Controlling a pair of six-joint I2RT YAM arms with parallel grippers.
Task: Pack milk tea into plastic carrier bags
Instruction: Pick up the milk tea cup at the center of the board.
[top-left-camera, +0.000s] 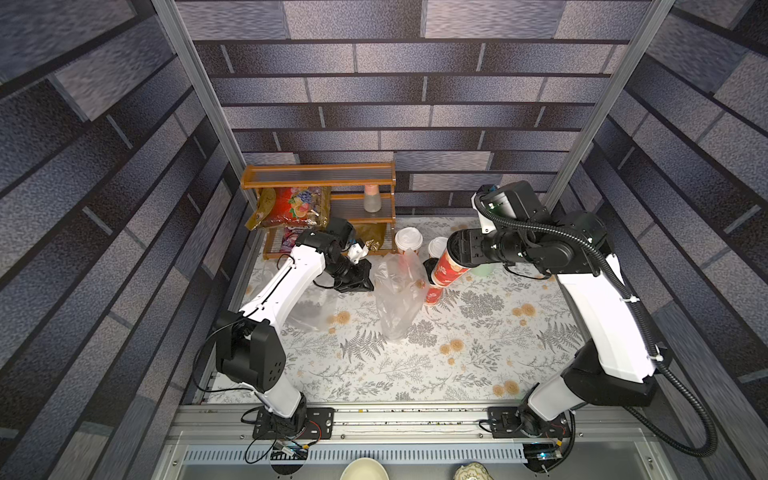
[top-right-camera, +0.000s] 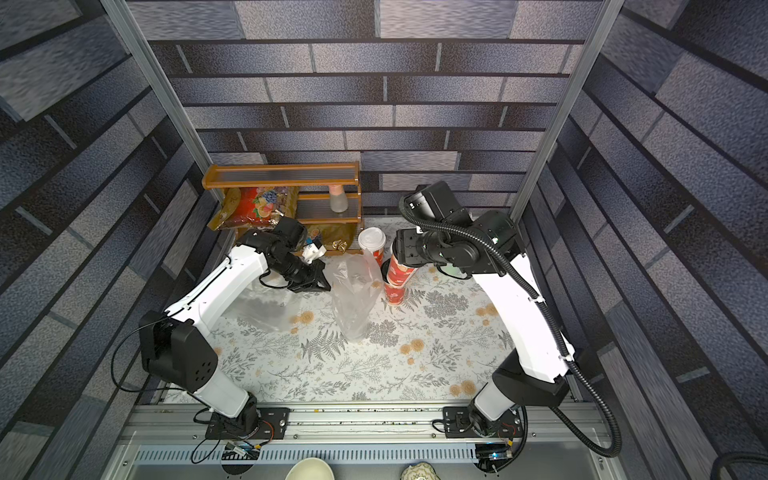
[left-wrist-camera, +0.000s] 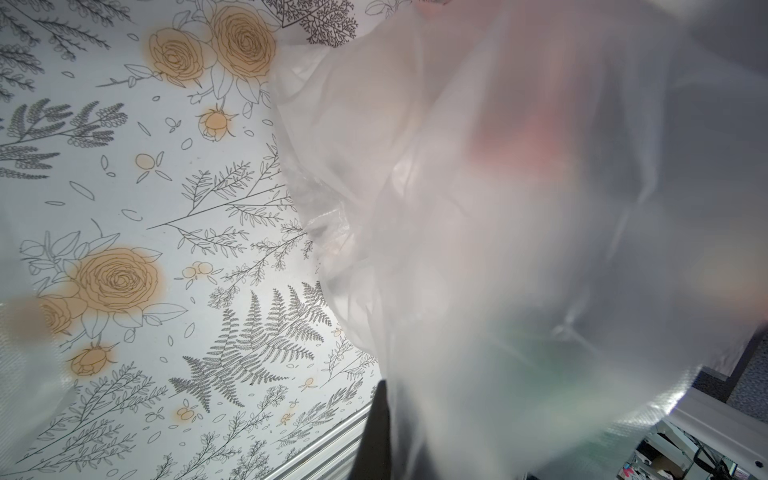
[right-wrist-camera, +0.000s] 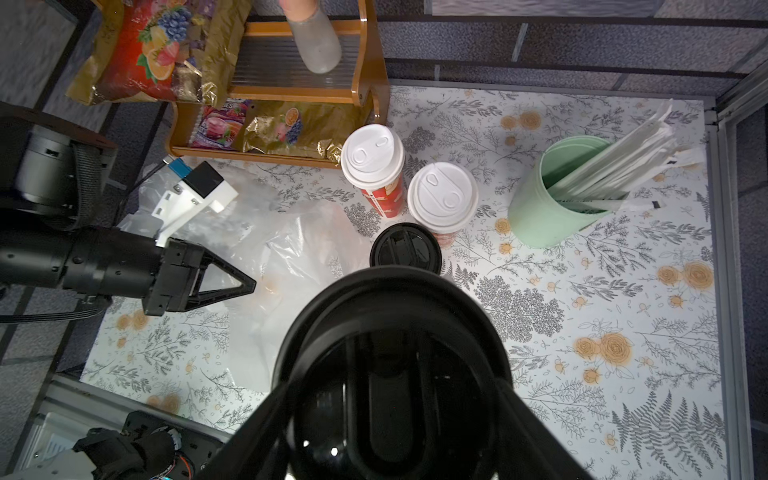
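Two tools: left tool (right-wrist-camera: 243, 285) pinched shut on carrier bag (top-left-camera: 395, 300), right tool (top-left-camera: 451, 259) clasping black-lidded cup (top-left-camera: 444, 275).

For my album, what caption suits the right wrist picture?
Right gripper holds a black-lidded cup; three more cups wait beside the left gripper's clear bag.

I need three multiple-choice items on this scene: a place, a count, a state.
1. The white-lidded cups stand: A) on the table beside the wooden rack; B) inside a bag; C) on the top shelf.
2. Black lids in view: A) one; B) two; C) four.
3. The right gripper: A) open, empty; B) jaws gripping a black-lidded cup; C) holding a straw.
Key: A, both stand on the table by the rack; B, one held, one standing; B, the cup hangs tilted in its jaws.
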